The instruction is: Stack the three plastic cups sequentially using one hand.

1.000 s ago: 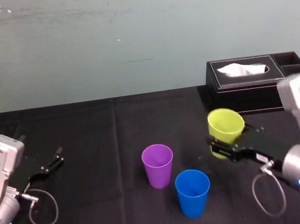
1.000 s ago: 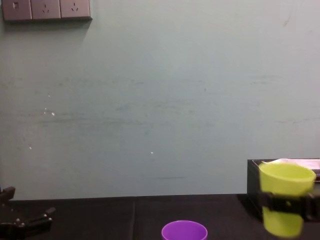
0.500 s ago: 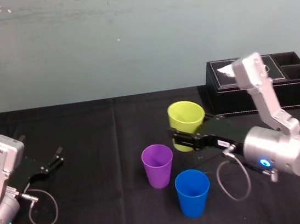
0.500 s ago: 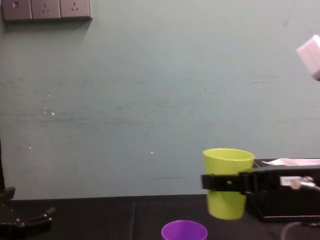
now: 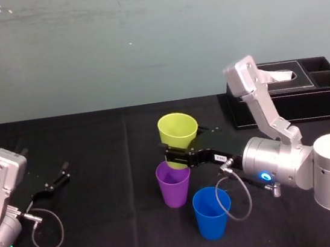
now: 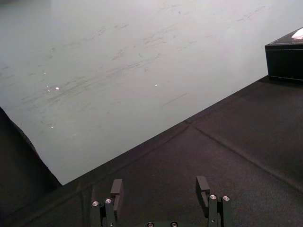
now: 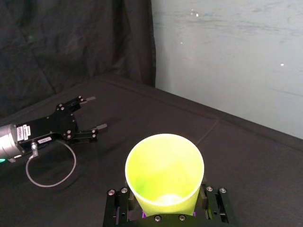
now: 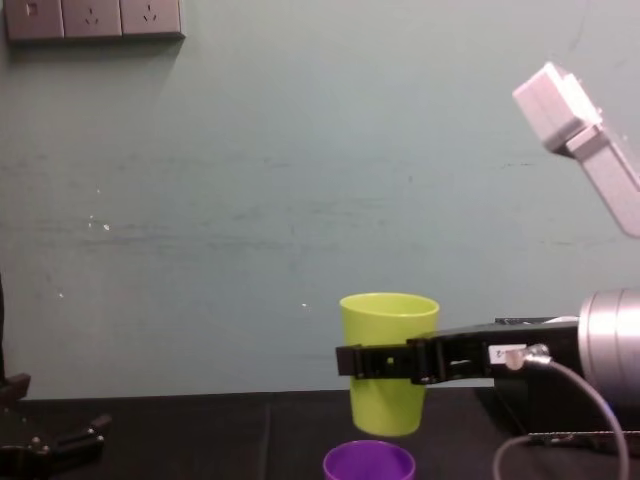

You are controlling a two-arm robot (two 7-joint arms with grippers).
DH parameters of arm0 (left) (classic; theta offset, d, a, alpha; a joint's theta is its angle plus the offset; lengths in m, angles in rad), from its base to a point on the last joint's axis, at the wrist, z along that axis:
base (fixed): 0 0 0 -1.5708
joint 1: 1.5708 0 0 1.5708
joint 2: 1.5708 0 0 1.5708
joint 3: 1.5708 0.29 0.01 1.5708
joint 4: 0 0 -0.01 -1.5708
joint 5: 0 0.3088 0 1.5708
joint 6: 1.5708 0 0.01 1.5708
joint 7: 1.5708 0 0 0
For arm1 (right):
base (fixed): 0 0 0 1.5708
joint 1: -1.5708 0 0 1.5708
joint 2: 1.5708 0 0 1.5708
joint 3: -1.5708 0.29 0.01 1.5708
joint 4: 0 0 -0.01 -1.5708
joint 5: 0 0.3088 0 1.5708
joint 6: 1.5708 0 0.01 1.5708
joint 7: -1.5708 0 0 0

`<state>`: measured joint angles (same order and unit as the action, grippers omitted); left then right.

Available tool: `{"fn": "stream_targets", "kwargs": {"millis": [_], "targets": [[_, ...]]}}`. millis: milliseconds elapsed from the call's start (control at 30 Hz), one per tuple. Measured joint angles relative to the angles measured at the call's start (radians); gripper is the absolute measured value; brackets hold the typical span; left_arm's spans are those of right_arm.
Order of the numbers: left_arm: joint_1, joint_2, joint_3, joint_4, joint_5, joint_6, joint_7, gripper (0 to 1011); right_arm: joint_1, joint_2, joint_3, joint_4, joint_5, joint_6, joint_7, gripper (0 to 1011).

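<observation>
- My right end effector [image 5: 178,157] is clamped on the yellow-green cup [image 5: 178,130], one finger on each side of its wall, below the rim.
- That cup is upright and off the desk [image 5: 95,145], directly over the purple cup [image 5: 174,183]; in the chest view its base sits just above the purple rim, with a narrow gap.
- The purple cup stands upright on the desk, mouth up.
- The blue cup [image 5: 212,211] stands upright just beside the purple one, nearer me and to the right; contact between them cannot be confirmed.
- My left end effector [image 5: 61,175] rests low at the desk's left side, fingers apart, holding nothing.
</observation>
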<state>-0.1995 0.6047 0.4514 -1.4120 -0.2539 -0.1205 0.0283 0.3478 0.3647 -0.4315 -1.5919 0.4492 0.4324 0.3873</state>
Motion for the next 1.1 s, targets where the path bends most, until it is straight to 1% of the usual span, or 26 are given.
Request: {"fn": "stream_targets", "kwargs": {"millis": [300,567,1100], "targets": [[0.0,0.0,0.0,0.0,0.0,0.0,0.0,1000,0.022,-0.001,-0.041,0.041,0.009,-0.024,0.005,733],[0.0,0.0,0.0,0.0,0.0,0.0,0.0,1000,0.038,0.0,-0.066,0.067,0.013,-0.036,0.005,734],[0.0,0.0,0.0,0.0,0.0,0.0,0.0,1000,0.051,0.004,-0.089,0.094,0.013,-0.049,-0.002,733]]}}
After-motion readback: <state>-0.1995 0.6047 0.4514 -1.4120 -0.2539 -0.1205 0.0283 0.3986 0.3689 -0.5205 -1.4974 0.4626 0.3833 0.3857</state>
